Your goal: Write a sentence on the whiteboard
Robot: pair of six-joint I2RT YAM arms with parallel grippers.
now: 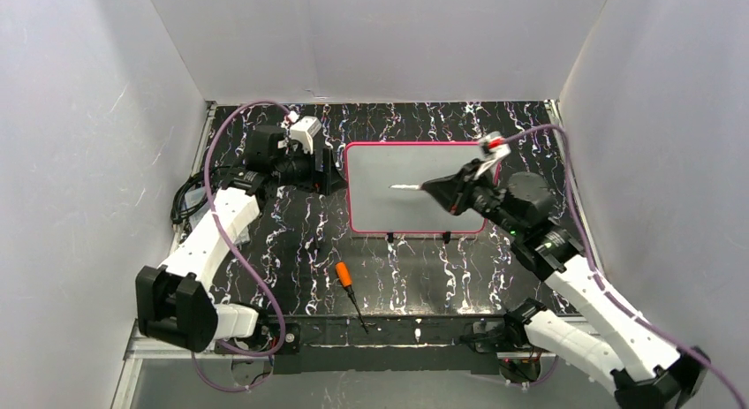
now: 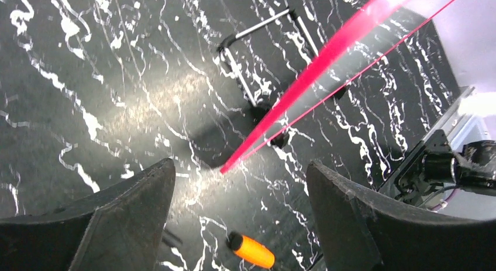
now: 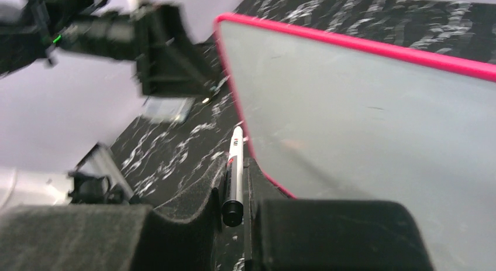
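The whiteboard [image 1: 380,210] stood on its small feet in the middle of the table [image 1: 424,276]. The right gripper [image 1: 435,187] was clamped on a white marker [image 1: 404,187] held in front of the board's face; whether the tip touched could not be told. The left gripper [image 2: 237,183] was just beside the board's left edge, jaws wide and holding nothing. A screwdriver [image 1: 351,291] lay near the front.

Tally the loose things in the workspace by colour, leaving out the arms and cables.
Pink-framed: 1, the whiteboard
White: 1, the marker
Orange and black: 1, the orange-handled tool
Pale and clear: 1, the packet by the cables
Total: at least 4
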